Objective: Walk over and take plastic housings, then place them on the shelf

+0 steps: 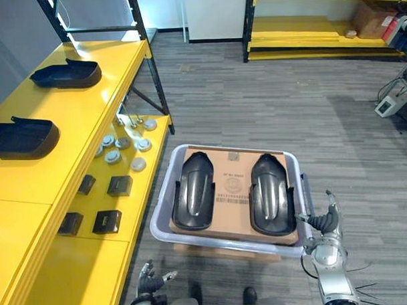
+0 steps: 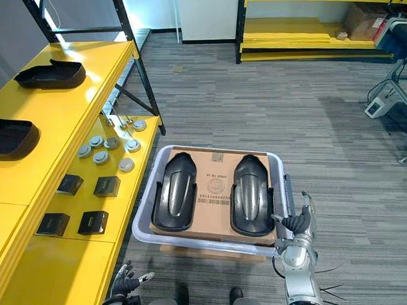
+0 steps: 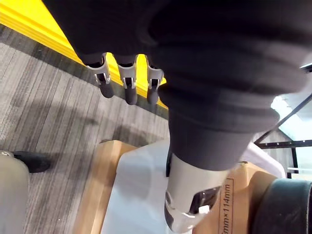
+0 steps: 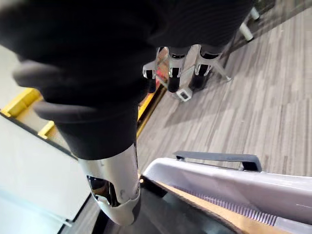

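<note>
Two plastic housings point(image 1: 193, 191) lie side by side on cardboard point(image 1: 233, 185) in the grey bin point(image 1: 160, 211), both hands empty.
I see my right hand point(image 1: 324, 222) just beside the bin's right rim, its fingers point(image 4: 171, 78) straight and holding nothing; my left hand point(image 1: 151, 283) hangs low near the yellow shelf point(image 1: 88, 116), fingers point(image 3: 127, 87) loose, also bare. Two further housings point(image 1: 67, 75) lie on the shelf's top level.

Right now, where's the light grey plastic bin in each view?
Left eye view: light grey plastic bin lower centre.
Right eye view: bin lower centre.
Left wrist view: pale wall beside brown cardboard sheet.
Right wrist view: grey rim edging the cardboard.
Shared landmark: the cardboard inside it.
</note>
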